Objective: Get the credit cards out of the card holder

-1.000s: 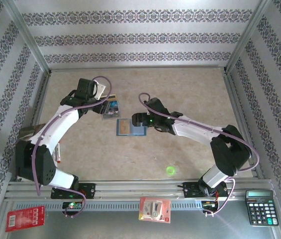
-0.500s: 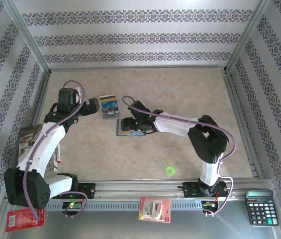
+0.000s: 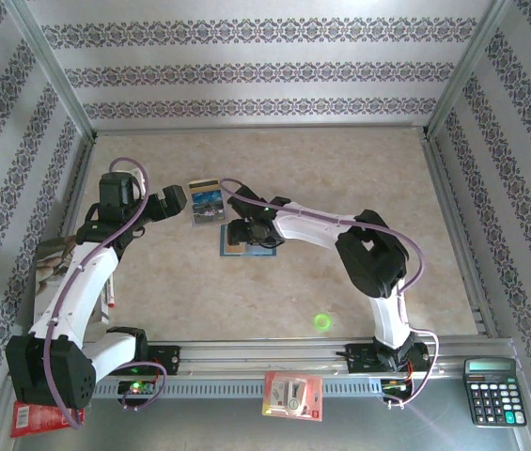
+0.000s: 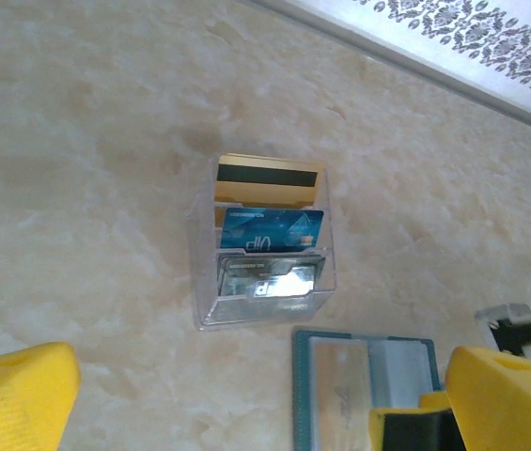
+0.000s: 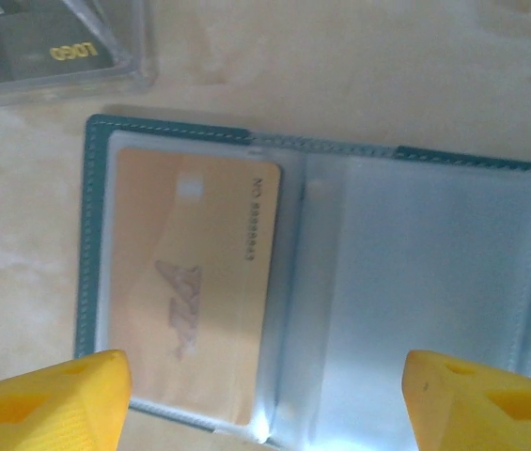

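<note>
The card holder (image 5: 425, 282) is lying open and flat on the counter (image 3: 340, 160), a little left of the middle and nearer the far edge than the near one. Its two panels are sitting side by side, so its long axis is running left to right across the counter, with the fold running near to far. It is showing a stitched teal-blue border and glossy clear plastic sleeves inside. A tan card (image 5: 190, 291), thin and matte with rounded corners and faint print, is sitting in one panel's sleeve with its long axis lying along the fold. The other sleeve is glaring pale, so its contents are hard to tell.

The right claw (image 5: 265, 404) is hanging over the open holder. It is released, with its yellow fingers spread wide toward either panel and grasping nothing.

Just beside the holder's far-left corner, a clear box (image 4: 265, 310) of rigid transparent plastic is standing on the counter. It is holding three cards in tiers:
- a gold card (image 4: 267, 177) with a black stripe at the back
- a blue card (image 4: 272, 228) in the middle
- a dark card (image 4: 270, 279) with a silvery sheen in front

All three are lying with their long edges crosswise in the box.

The left claw (image 4: 260, 404) is hovering near the box on its left-edge side. It is released too, with its ribbed yellow fingers wide apart and empty.
</note>
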Motion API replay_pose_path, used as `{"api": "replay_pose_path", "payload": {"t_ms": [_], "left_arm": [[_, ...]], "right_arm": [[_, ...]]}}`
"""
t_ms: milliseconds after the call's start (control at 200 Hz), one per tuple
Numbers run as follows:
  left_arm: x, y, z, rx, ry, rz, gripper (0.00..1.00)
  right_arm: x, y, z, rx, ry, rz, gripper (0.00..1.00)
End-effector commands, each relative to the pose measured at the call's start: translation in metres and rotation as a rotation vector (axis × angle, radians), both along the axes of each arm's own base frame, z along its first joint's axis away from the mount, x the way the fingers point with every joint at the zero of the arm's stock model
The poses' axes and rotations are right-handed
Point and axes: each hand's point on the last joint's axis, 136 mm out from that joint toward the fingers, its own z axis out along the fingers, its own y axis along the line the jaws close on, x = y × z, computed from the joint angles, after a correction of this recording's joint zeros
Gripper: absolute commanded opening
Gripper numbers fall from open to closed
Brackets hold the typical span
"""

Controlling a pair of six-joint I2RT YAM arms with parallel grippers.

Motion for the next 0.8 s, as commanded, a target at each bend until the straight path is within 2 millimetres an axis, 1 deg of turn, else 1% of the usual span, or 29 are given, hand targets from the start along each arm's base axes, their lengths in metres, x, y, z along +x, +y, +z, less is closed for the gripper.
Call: {"api": "replay_pose_path", "payload": {"t_ms": [0, 105, 300, 370, 405, 480, 624, 719, 794], "left_arm": [[0.005, -0.005, 0.009, -0.047, -0.043, -0.015, 1.0], [0.006, -0.007, 0.006, -0.055, -0.029, -0.025, 1.0], [0.003, -0.007, -0.002, -0.065, 0.004, -0.015, 1.0], [0.003, -0.005, -0.01, -0.086, 0.028, 0.012, 1.0], [0.003, -0.005, -0.015, -0.099, 0.047, 0.022, 1.0], [0.001, -0.007, -0.028, -0.127, 0.102, 0.033, 1.0], [-0.003, -0.016, -0.046, -0.184, 0.193, 0.017, 1.0], [-0.002, -0.025, -0.054, -0.244, 0.204, 0.002, 1.0], [-0.003, -0.029, -0.064, -0.279, 0.215, -0.003, 1.0]], "right_arm": [[-0.001, -0.012, -0.008, -0.148, 0.003, 0.032, 0.76], [0.004, -0.009, -0.009, -0.177, 0.003, 0.06, 0.76], [0.01, -0.005, -0.019, -0.212, 0.017, 0.106, 0.76], [0.009, -0.003, -0.023, -0.196, 0.033, 0.118, 0.76], [0.01, -0.004, -0.023, -0.19, 0.038, 0.116, 0.73], [0.012, -0.003, -0.022, -0.175, 0.036, 0.124, 0.73], [0.01, -0.004, -0.022, -0.187, 0.032, 0.169, 0.72], [0.009, -0.01, -0.024, -0.213, 0.027, 0.171, 0.72], [0.008, -0.013, -0.027, -0.224, 0.025, 0.175, 0.71]]}}
